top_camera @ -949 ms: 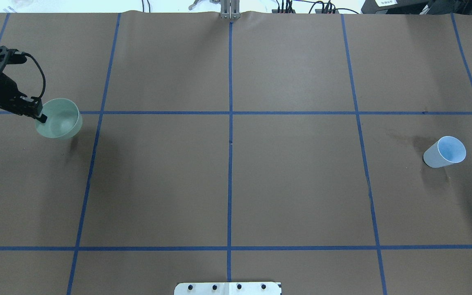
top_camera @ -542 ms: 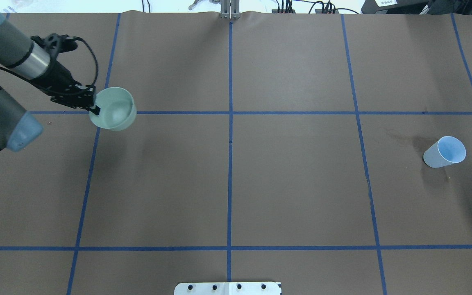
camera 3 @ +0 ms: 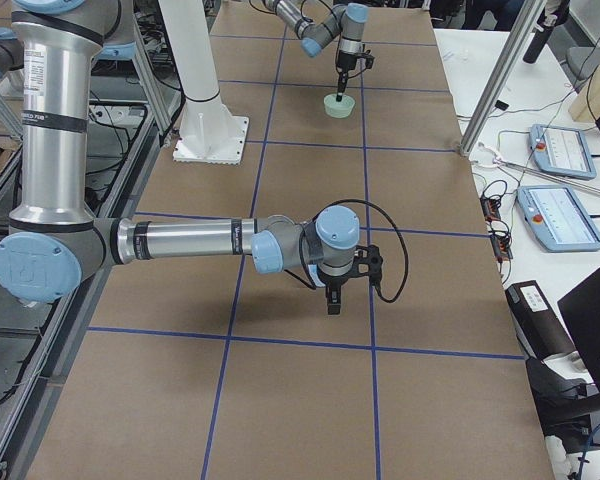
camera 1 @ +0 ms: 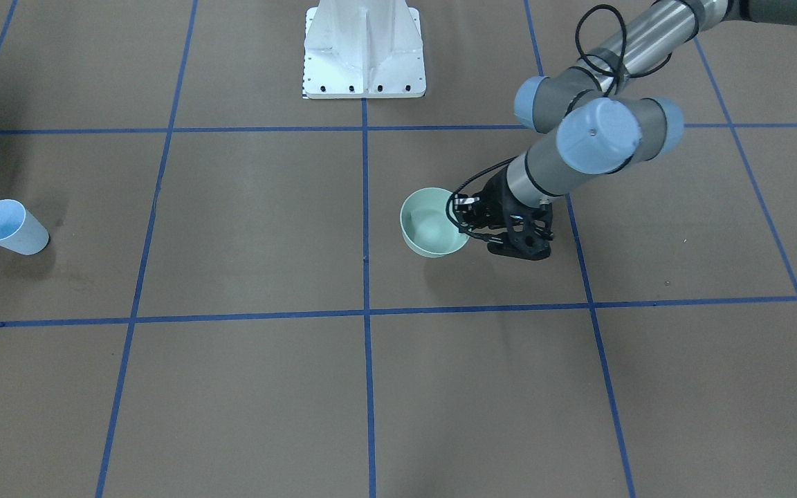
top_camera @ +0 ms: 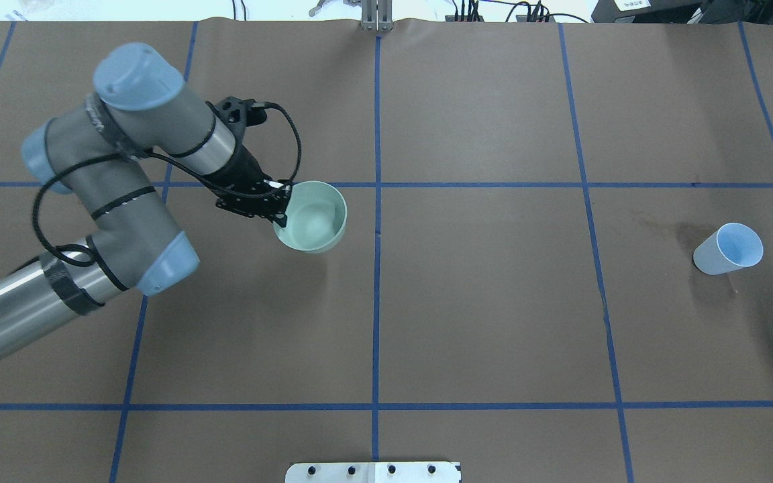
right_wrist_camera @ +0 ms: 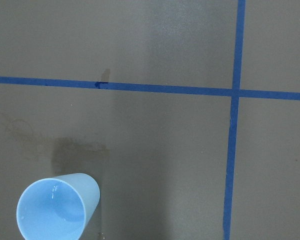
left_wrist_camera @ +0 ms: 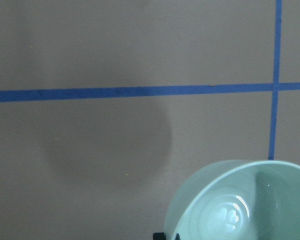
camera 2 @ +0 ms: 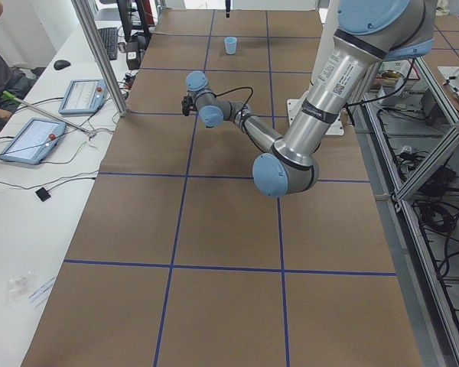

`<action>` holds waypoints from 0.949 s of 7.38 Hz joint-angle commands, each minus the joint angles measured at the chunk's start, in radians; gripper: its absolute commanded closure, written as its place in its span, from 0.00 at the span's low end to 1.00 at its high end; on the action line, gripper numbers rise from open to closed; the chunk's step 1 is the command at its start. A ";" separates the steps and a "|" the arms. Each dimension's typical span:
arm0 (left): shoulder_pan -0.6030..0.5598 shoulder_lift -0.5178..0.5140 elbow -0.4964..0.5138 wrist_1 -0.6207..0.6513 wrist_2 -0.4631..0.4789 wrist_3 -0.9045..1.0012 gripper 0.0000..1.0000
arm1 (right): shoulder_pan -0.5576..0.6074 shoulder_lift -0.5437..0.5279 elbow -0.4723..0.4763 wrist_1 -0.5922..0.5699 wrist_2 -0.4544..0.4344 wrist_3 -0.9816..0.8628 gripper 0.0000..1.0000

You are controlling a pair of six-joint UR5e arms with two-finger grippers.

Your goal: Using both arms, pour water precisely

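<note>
We note even, diffuse overhead light; every view bright and sharp. Shadows soft: a round patch on the brown paper point(left_wrist_camera: 90, 50) in the left wrist view, a dim smear beside the blue cup point(camera 1: 11, 227). Whitish glints show inside the green bowl point(left_wrist_camera: 285, 190). Beyond the paper's far edge, the overhead view washes out.

A brown table point(top_camera: 494, 302) crossed by blue grid lines is shown, with a pale green bowl point(top_camera: 316, 221), a light blue cup point(top_camera: 725, 251) and a grey left arm point(top_camera: 125, 215) capped in light blue.
</note>
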 commanded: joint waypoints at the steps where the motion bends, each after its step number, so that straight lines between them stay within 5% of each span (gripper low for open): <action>1: 0.102 -0.132 0.055 0.134 0.124 -0.036 1.00 | -0.006 0.001 -0.002 0.000 0.003 0.001 0.00; 7: 0.137 -0.158 0.085 0.168 0.131 -0.079 1.00 | -0.012 0.001 -0.002 0.000 0.003 0.001 0.00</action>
